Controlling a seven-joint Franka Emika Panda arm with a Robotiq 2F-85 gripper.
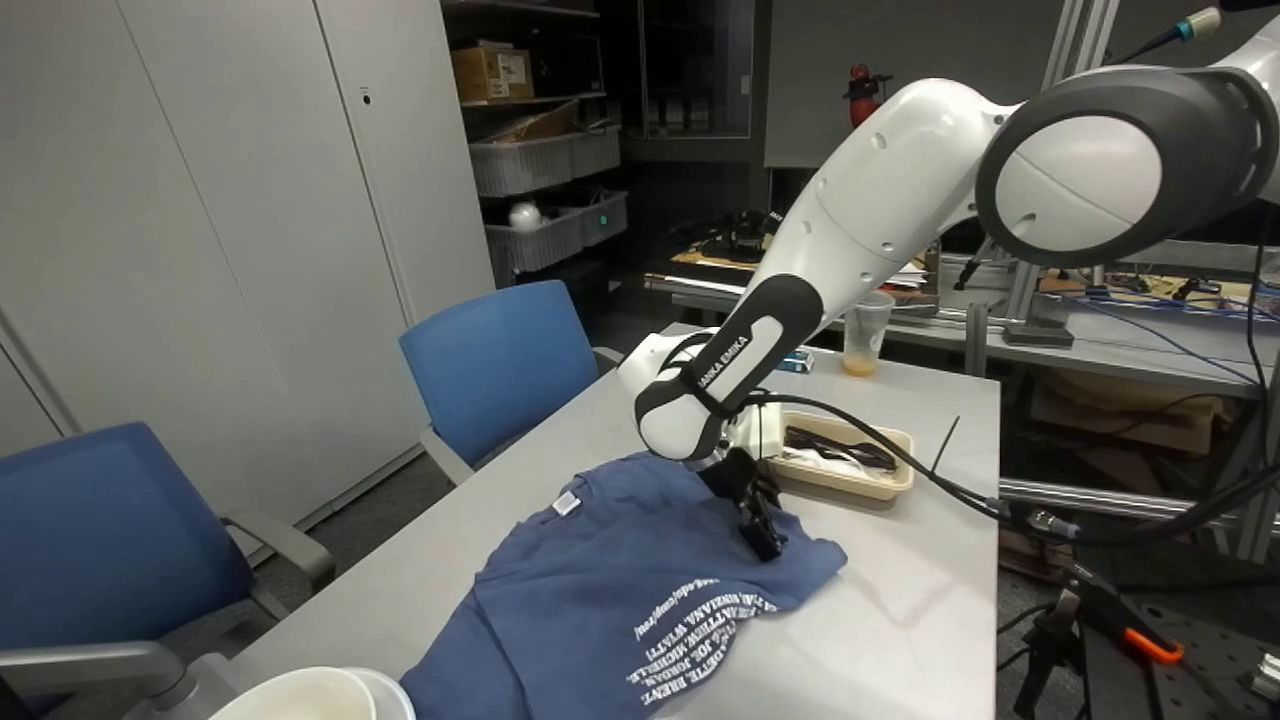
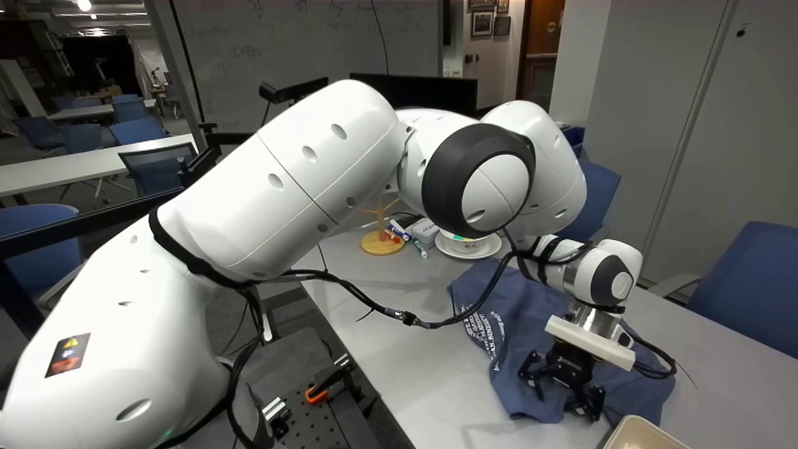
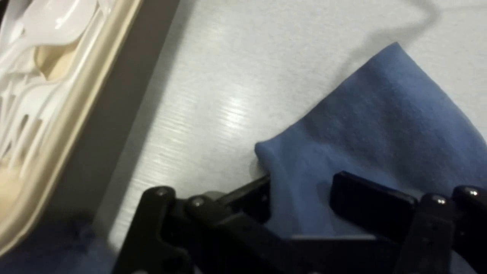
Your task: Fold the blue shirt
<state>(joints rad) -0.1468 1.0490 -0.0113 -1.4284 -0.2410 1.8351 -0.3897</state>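
Note:
The blue shirt (image 1: 600, 560) lies spread and wrinkled on the table in an exterior view, white lettering toward one edge. It also shows in an exterior view (image 2: 530, 305), partly behind the arm and gripper. My gripper (image 1: 765, 540) points down over the shirt's end beside the small tray. In an exterior view its fingers (image 2: 563, 402) are spread over the cloth near the shirt's edge. In the wrist view the open fingers (image 3: 300, 198) stand apart with a raised fold of the shirt (image 3: 380, 114) between them. I cannot tell whether either finger touches the cloth.
A beige tray (image 1: 850, 485) with white plastic cutlery stands close beside the gripper; its rim shows in the wrist view (image 3: 95, 76). A plastic cup (image 1: 865, 330) stands behind it. A bowl on a plate (image 2: 467, 249), markers and a wooden stand (image 2: 382, 244) are at the shirt's other end.

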